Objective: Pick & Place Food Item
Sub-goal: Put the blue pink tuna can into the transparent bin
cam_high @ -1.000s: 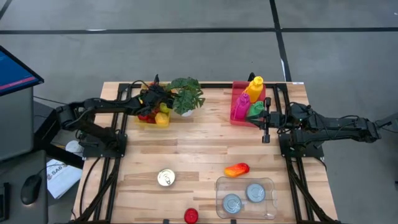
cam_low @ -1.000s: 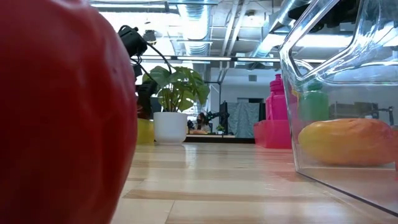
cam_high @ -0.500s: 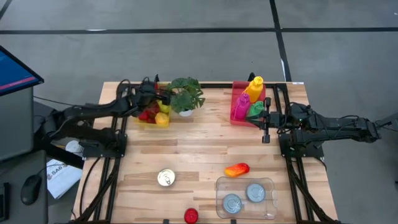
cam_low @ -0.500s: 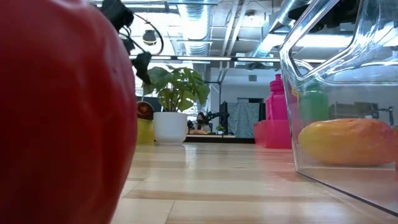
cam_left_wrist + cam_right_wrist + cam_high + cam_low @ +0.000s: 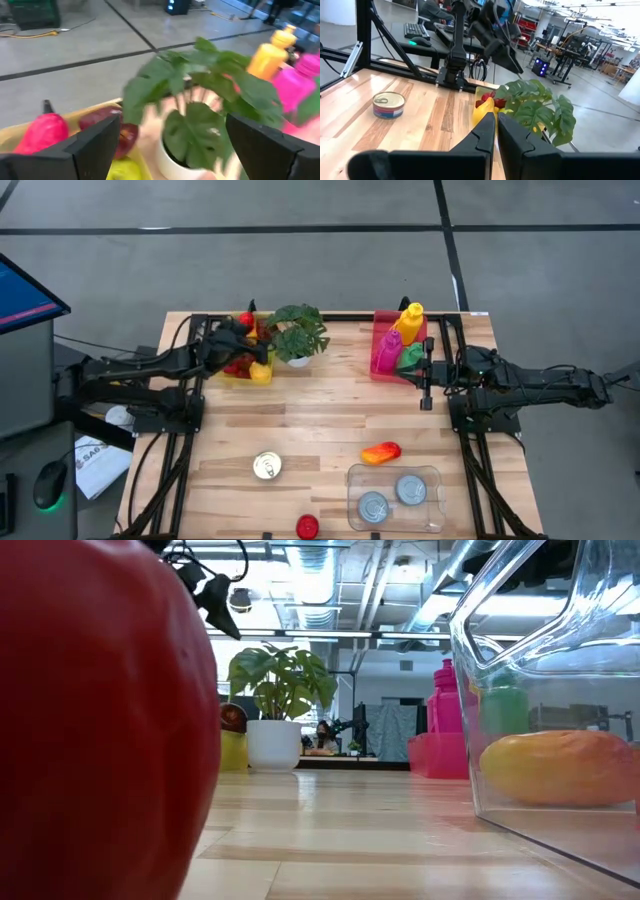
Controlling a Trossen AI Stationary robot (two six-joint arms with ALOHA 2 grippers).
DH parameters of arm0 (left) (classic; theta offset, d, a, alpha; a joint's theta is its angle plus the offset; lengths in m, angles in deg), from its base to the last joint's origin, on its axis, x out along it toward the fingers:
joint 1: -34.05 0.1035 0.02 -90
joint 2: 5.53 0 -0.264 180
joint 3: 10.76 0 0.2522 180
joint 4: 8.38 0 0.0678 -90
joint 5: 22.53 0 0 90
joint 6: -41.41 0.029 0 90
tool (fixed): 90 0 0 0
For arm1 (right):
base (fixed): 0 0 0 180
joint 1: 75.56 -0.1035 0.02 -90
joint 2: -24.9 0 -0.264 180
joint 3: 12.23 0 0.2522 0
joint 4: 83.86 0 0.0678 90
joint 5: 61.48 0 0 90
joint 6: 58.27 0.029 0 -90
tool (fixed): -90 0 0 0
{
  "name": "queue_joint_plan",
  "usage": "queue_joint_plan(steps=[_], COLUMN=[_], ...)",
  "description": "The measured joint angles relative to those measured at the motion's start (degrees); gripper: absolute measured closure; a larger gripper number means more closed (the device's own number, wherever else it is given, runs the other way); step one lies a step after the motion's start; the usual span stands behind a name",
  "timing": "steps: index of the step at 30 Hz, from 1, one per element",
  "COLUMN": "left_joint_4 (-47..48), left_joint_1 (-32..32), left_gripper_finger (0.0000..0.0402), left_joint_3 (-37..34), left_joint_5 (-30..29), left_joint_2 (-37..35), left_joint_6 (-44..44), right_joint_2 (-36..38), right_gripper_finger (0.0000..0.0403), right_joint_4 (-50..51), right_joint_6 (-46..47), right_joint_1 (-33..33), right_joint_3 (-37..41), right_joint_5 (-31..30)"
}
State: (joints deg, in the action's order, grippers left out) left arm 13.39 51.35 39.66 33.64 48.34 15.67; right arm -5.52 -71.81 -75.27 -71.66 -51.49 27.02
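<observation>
The left pincer (image 5: 243,337) hangs over the yellow tray of toy fruit (image 5: 243,372) at the far left of the wooden worktop (image 5: 300,420), just beside the potted green plant in a white pot (image 5: 298,335). Its fingers (image 5: 95,145) stand wide apart with nothing between them. In the left wrist view a pink-red fruit (image 5: 42,132), a dark red apple (image 5: 107,127) and a yellow fruit (image 5: 122,170) lie in the tray.

To do this step well, I think the arm should keep rising away from the tray, fingers open and empty, and draw back. The plant leaves are near, so the retreat should keep to the side away from them.

The right pincer (image 5: 428,375) rests with fingers together, empty, beside the pink bin of bottles (image 5: 398,345). The clear plastic container (image 5: 395,498), probably not the goal, is at the near edge.
</observation>
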Motion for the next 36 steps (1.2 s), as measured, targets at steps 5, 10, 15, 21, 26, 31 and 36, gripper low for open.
queue_joint_plan(steps=[5,10,15,21,26,31,36], left_joint_4=[-0.02,-1.98,-8.31,-12.97,-19.02,-25.47,-28.86], left_joint_1=[-6.0,-12.91,-19.91,-27.76,-32.83,-36.01,-36.94], left_gripper_finger=[0.0065,0.0079,0.0091,0.0102,0.0104,0.0104,0.0104], left_joint_3=[-1.94,-4.43,-7.73,-10.76,-13.55,-16.27,-18.42], left_joint_5=[0.0,0.01,0.03,0.03,0.03,-0.01,-0.01], left_joint_2=[-0.8,-0.78,-0.75,-0.62,-0.6,-0.6,-0.6], left_joint_6=[0.0,0.0,0.01,-0.01,-0.02,-0.01,-0.02], right_joint_2=[-0.35,-0.37,-0.39,-0.39,-0.39,-0.39,-0.39], right_gripper_finger=[0.0388,0.0388,0.0388,0.0388,0.0388,0.0388,0.0388], right_joint_4=[-0.06,-0.05,-0.02,0.0,0.0,0.0,0.02], right_joint_6=[-0.13,-0.15,-0.13,-0.13,-0.12,-0.11,-0.11], right_joint_1=[0.02,0.0,0.02,0.02,0.02,0.02,0.02], right_joint_3=[0.0,0.0,0.0,0.0,0.0,0.0,0.0], right_joint_5=[-0.01,-0.02,-0.02,-0.02,-0.02,-0.04,-0.04])
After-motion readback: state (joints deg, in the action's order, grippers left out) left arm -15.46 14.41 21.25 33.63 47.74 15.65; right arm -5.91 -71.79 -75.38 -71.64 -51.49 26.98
